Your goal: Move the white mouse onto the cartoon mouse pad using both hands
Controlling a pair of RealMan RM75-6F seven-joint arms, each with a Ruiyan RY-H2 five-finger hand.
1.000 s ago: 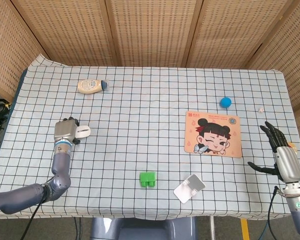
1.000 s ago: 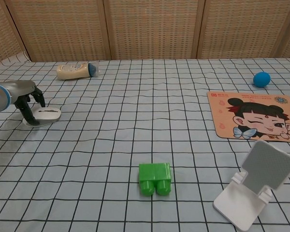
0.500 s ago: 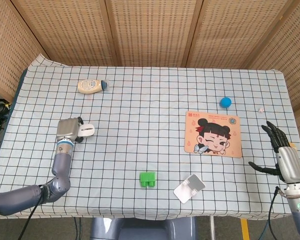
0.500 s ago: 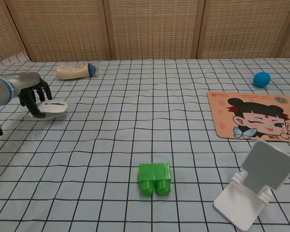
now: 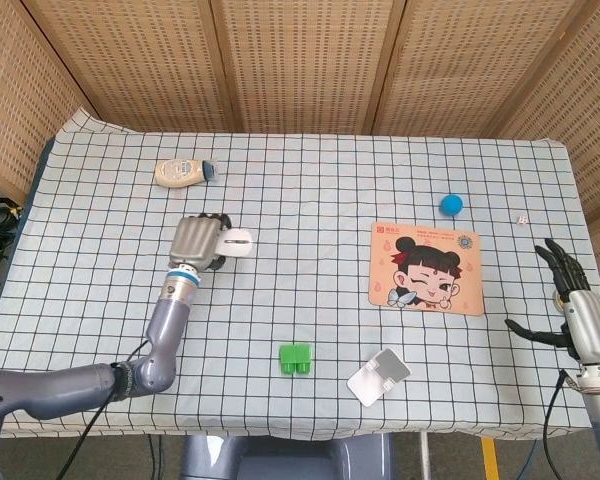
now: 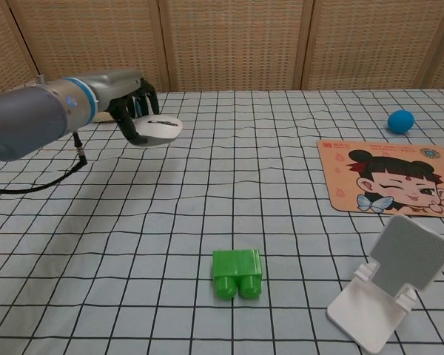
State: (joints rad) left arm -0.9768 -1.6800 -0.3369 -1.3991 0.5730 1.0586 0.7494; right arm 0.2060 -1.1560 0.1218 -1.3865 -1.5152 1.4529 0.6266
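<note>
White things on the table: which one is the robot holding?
The white mouse, gripped by the left hand. The white phone stand near the front edge and the tiny white die lie untouched.

The left hand (image 5: 196,242) gripped the white mouse (image 5: 234,242) left of the counter's (image 5: 310,190) middle, well apart from the cartoon mouse pad (image 5: 426,267) toward the right edge, while the right hand (image 5: 570,305) hung with fingers spread just inside that edge.
</note>
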